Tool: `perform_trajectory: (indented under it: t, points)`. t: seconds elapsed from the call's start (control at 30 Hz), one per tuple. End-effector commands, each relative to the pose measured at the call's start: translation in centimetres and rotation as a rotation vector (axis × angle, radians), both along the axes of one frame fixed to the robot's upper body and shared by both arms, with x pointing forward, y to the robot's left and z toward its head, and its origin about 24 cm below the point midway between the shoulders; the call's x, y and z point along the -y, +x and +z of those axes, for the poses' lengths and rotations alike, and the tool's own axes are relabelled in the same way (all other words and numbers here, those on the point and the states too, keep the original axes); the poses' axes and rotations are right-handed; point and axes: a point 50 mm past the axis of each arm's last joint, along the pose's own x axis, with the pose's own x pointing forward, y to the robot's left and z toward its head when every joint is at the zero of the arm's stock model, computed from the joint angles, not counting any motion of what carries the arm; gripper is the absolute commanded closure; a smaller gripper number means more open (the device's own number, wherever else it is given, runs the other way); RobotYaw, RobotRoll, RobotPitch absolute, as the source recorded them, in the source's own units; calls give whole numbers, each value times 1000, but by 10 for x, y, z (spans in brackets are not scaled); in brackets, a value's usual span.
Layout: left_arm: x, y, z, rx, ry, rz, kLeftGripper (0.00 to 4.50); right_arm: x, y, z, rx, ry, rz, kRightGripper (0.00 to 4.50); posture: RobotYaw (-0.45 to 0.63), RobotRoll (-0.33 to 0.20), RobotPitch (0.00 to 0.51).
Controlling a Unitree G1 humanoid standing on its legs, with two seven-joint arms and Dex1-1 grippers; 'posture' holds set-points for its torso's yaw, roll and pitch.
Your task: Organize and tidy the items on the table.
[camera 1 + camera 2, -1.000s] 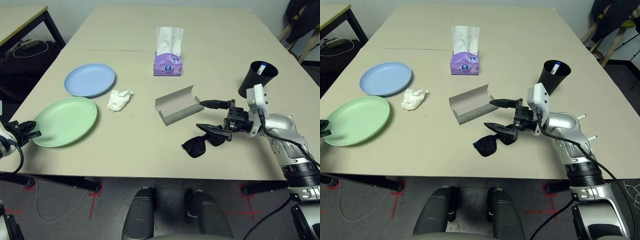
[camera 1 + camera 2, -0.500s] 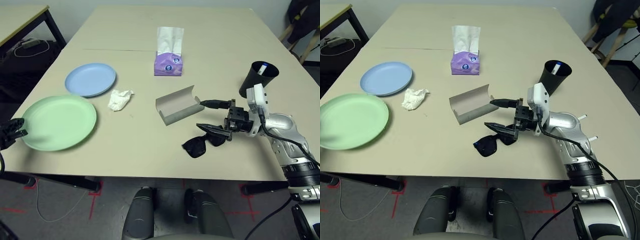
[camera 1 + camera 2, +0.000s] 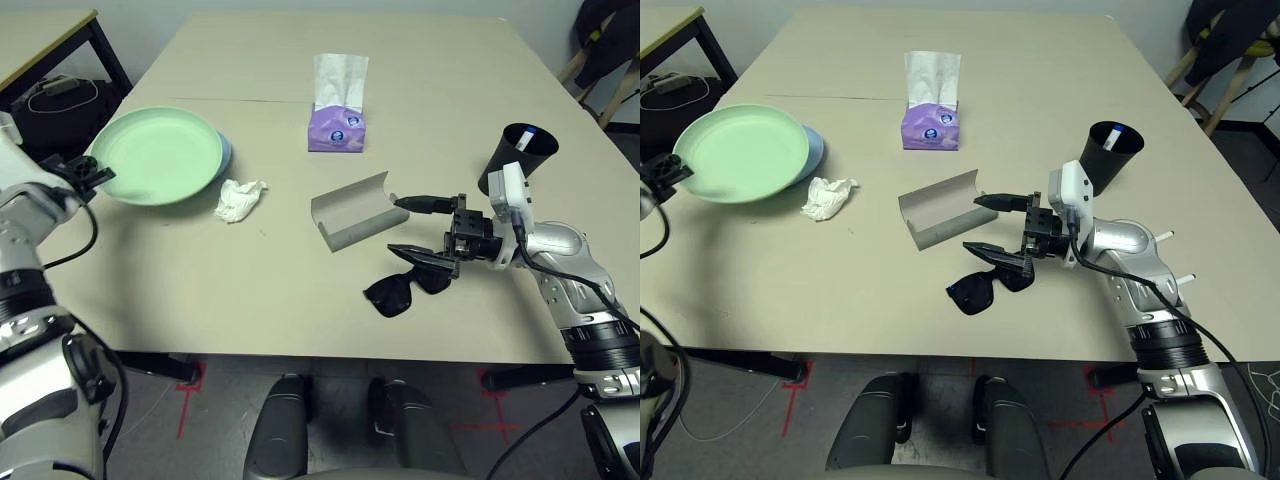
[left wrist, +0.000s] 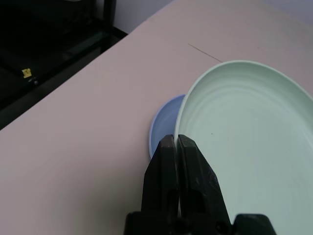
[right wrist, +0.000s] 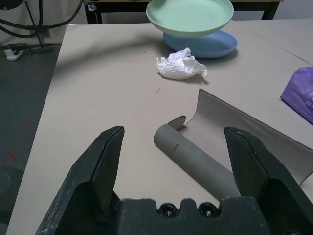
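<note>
A: Status, table (image 3: 250,300) down?
B: Green plate (image 3: 160,155) held above blue plate (image 5: 205,45), left gripper (image 4: 175,147) clamped on its rim. Glasses case (image 3: 352,210) and sunglasses (image 3: 405,288) mid-table, right gripper (image 3: 418,226) jaws wide, nothing between them.

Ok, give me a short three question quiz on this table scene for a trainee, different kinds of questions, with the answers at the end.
1. True or false: the left pincer is shut on the rim of the pale green round plate.
2. What lies under the raised green plate? A) crumpled white tissue B) pale blue round plate C) black sunglasses
3. Fill in: the right pincer stands ____ beside the open grey oblong glasses case.

Key
1. True.
2. B: the pale blue round plate shows beneath its edge; the crumpled white tissue and black sunglasses lie elsewhere.
3. Open.
</note>
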Motion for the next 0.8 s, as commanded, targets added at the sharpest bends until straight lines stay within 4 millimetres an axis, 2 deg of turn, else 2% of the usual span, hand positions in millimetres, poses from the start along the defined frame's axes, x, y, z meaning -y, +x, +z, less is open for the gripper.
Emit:
perform_trajectory:
  t: [0.03, 0.37, 0.67, 0.8]
  points:
    - [-1, 9, -4, -5, 26, 58, 4451, 1, -3, 1, 5, -3, 2, 0, 88, 0, 132]
    - [10, 26, -9, 15, 16, 75, 4451, 5, -2, -3, 7, -1, -16, 0, 84, 0, 131]
    - [16, 31, -15, 1, 3, 54, 4451, 10, 9, -4, 1, 94, -194, 0, 87, 0, 130]
    - [17, 31, -18, -11, 0, 70, 3387, 7, 9, -3, -8, 131, -206, 0, 87, 0, 129]
